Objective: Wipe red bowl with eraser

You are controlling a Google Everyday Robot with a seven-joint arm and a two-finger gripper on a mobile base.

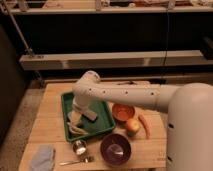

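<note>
The arm reaches from the robot's right side across the table (54, 98) and bends down over the green tray (107, 119). The claw (77, 116) hangs above the tray, near the eraser (90, 115), and it stands wide with nothing in it. This position makes sense, because the eraser must be picked up before any wiping can begin, so the step in hand seems to be the approach for the grasp.

The eraser lies flat on the tray floor, near the middle, with its dark face up. Something pale shows in the tray below the claw, but what it is cannot be told.

The red bowl (123, 111) stands upright on the table just to the right of the tray, near the eraser, and it looks empty, so the way to it will be short. In front of it lie a round fruit (132, 126) and a carrot (144, 125). The purple bowl (115, 148) at the front edge also seems empty.
</note>
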